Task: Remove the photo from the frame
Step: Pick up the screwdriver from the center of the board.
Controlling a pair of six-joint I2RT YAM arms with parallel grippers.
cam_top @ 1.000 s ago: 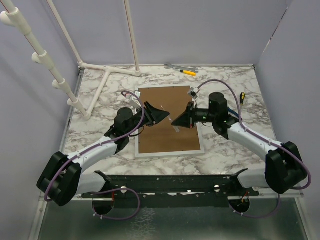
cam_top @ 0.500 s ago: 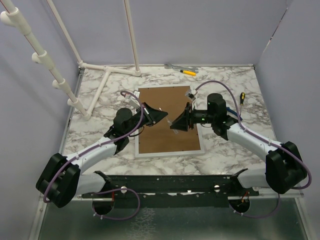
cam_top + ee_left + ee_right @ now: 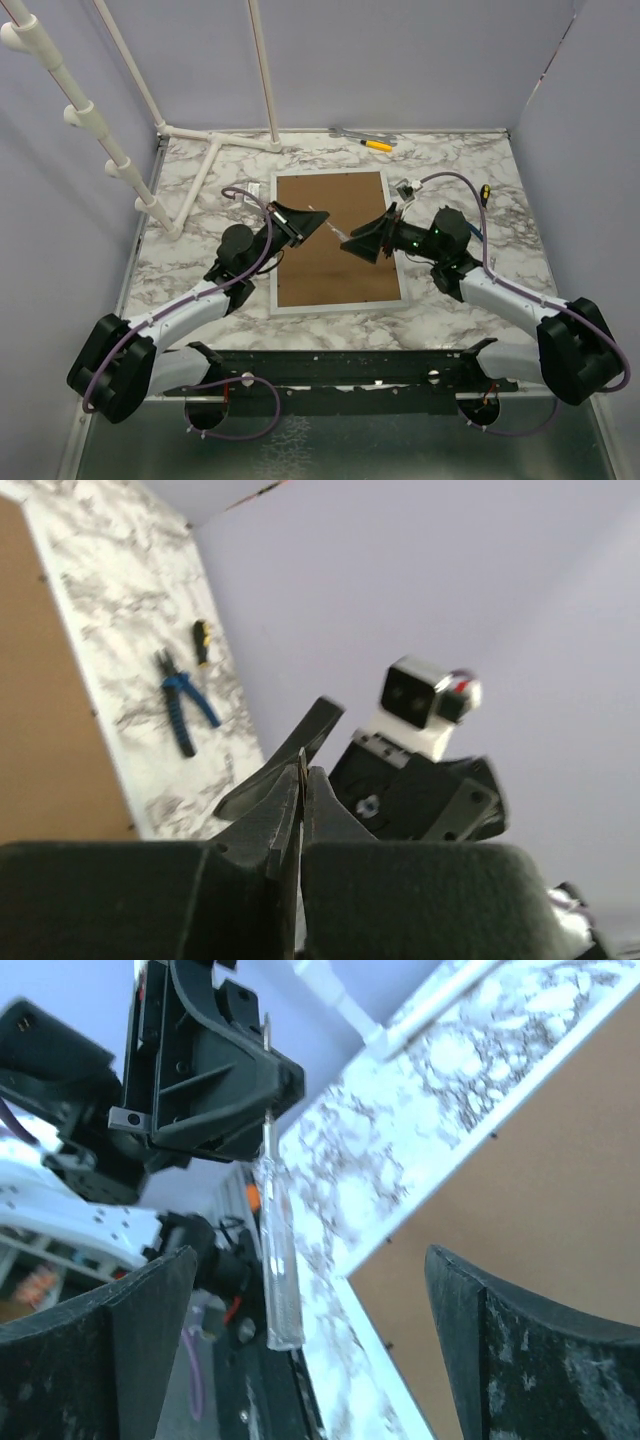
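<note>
Photo is not visible anywhere: by my judgement it lies under the brown back of the frame (image 3: 335, 280), which rests face down in the middle of the marble worktop (image 3: 450, 170), back uppermost and apparently not yet opened.

The left claw (image 3: 315, 217) is pinched shut on the thin metal shaft of a screwdriver (image 3: 275, 1250), whose clear handle hangs below it, above the frame. The right claw (image 3: 358, 238) stands wide open with nothing in it, just beside the left one and facing it.

Risks from here, as I judge them:
- The grip is on a slim, smooth shaft while the heavier handle dangles. The tool could swing or slide out and drop onto the backing.
- The two claws are very close together. If the right one closes off-line, it could knock the handle aside or strike the other claw's fingers.
- The tool may end up held at an angle. Its tip could then skid off the small retaining tabs on the back, gouge the fibreboard, or crease the print beneath.
- Nothing pins the frame down, so levering at one edge could push it across the slick marble.
</note>
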